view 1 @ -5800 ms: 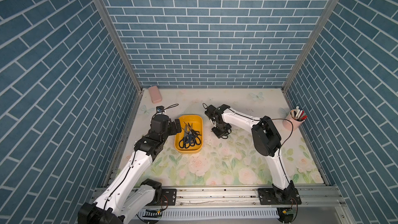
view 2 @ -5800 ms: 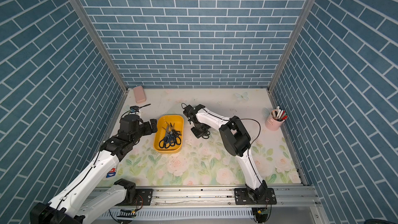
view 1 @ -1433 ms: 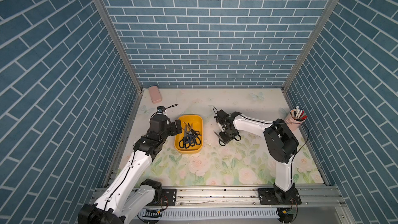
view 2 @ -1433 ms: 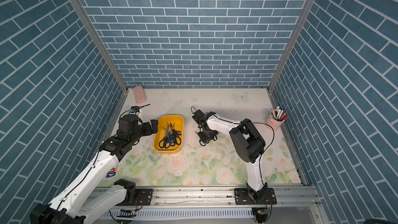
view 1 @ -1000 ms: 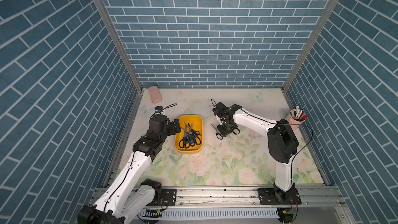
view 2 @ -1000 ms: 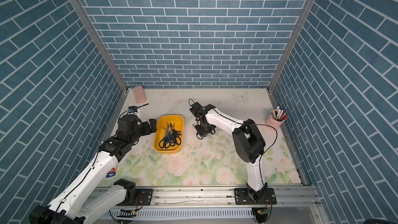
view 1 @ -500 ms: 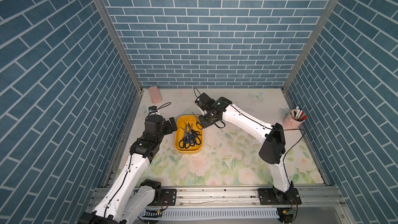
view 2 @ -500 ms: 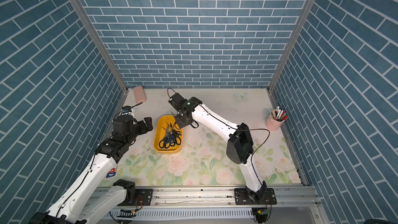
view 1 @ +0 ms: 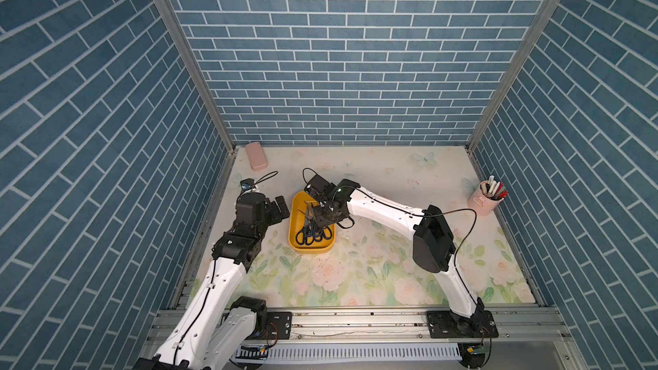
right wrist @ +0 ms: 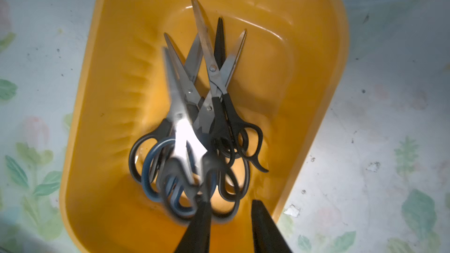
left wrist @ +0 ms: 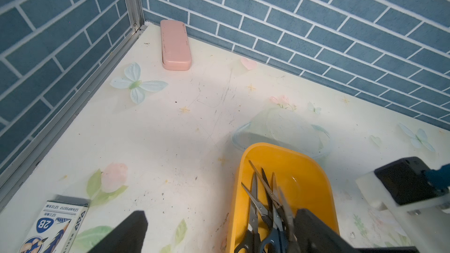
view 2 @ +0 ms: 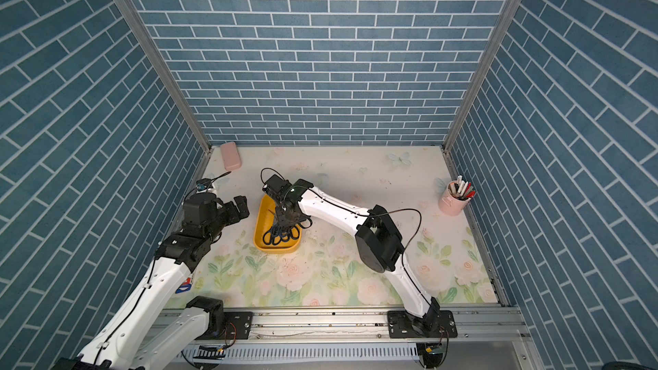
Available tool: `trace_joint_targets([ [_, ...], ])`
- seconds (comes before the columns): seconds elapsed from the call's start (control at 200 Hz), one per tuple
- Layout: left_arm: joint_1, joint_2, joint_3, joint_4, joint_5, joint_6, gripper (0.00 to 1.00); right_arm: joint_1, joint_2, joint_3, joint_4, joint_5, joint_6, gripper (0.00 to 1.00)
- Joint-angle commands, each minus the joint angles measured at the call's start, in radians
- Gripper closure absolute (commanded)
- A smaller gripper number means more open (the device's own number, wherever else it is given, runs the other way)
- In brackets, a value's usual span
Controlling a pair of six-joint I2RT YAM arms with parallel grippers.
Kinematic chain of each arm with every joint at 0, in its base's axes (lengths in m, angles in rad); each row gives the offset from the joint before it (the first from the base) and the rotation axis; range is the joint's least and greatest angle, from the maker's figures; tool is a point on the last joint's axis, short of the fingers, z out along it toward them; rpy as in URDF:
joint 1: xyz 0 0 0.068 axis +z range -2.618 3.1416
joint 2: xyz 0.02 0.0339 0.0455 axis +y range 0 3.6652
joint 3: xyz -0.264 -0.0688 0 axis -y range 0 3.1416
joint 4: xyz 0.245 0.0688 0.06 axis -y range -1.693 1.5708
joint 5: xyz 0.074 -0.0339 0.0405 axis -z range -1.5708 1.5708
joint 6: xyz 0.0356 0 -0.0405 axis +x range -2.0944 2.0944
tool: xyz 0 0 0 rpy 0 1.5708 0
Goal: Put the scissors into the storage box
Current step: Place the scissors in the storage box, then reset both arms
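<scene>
Where the counter [view 1: 374, 265] met the left wall, a pink case [view 1: 256, 155] was seen lying flat in the far corner, and a pencil box [left wrist: 56, 225] marked 2B was shown on the floral surface in the left wrist view. Next came the left gripper [view 1: 280, 209], held just beside the left side of the storage box [view 1: 293, 233]. Its jaws were spread wide and nothing was gripped between them.

The storage box, a shallow yellow-orange tray, was set on the counter left of centre, with its long side running front to back. The scissors [view 1: 313, 234] were heaped inside it and crossed over one another, handles toward the front end and blades pointing toward the back wall. In the right wrist view one pair in the heap was blurred.

The right gripper [view 1: 318, 217] was poised over the box, above the handles. Its jaws were parted partway, bare tray was seen through the gap, and nothing was clamped between them. Whether one fingertip touched the blurred handle could not be told. At the far right, a pink pen cup [view 1: 484, 204] stood upright by the right wall, filled with pens.
</scene>
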Motion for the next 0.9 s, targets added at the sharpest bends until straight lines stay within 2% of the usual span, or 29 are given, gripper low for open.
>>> trace_joint_targets([
  [0.0, 0.013, 0.005, -0.021, 0.037, -0.019, -0.009, 0.0, 0.006, 0.004, 0.097, -0.067, 0.068, -0.02, 0.46],
  [0.085, 0.03, 0.023, -0.009, 0.068, -0.031, 0.011, 0.0, -0.003, -0.051, 0.14, -0.089, 0.151, -0.087, 0.46],
  [0.145, 0.036, 0.029, -0.026, 0.117, -0.113, 0.035, 0.0, -0.016, -0.167, 0.075, -0.052, 0.292, -0.138, 0.4],
  [0.205, 0.036, 0.022, -0.089, 0.218, -0.225, 0.065, 0.0, -0.038, -0.346, -0.17, 0.137, 0.452, -0.238, 0.32],
  [0.265, 0.036, -0.001, -0.181, 0.381, -0.267, 0.156, 0.0, -0.108, -0.54, -0.47, 0.388, 0.484, -0.366, 0.2],
  [0.385, 0.036, -0.028, -0.339, 0.593, -0.468, 0.207, 0.0, -0.375, -0.814, -0.917, 0.682, 0.473, -0.381, 0.22],
  [0.445, 0.038, -0.027, -0.398, 0.691, -0.499, 0.252, 0.0, -0.45, -0.931, -1.122, 0.827, 0.536, -0.435, 0.22],
  [0.5, 0.039, -0.017, -0.447, 0.759, -0.532, 0.237, 0.0, -0.478, -1.034, -1.29, 0.969, 0.609, -0.506, 0.2],
  [0.56, 0.038, -0.01, -0.51, 0.87, -0.522, 0.247, 0.0, -0.51, -1.109, -1.452, 1.11, 0.619, -0.565, 0.19],
  [0.635, 0.04, 0.02, -0.608, 1.08, -0.472, 0.299, 0.0, -0.557, -1.154, -1.577, 1.214, 0.604, -0.569, 0.19],
  [0.7, 0.044, 0.069, -0.626, 1.144, -0.422, 0.33, 0.0, -0.582, -1.163, -1.666, 1.32, 0.621, -0.578, 0.19],
  [0.775, 0.044, 0.134, -0.632, 1.201, -0.366, 0.338, 0.0, -0.594, -1.172, -1.765, 1.477, 0.606, -0.65, 0.19],
  [0.895, 0.045, 0.187, -0.646, 1.319, -0.252, 0.385, 0.0, -0.648, -1.167, -1.874, 1.708, 0.524, -0.71, 0.19],
])
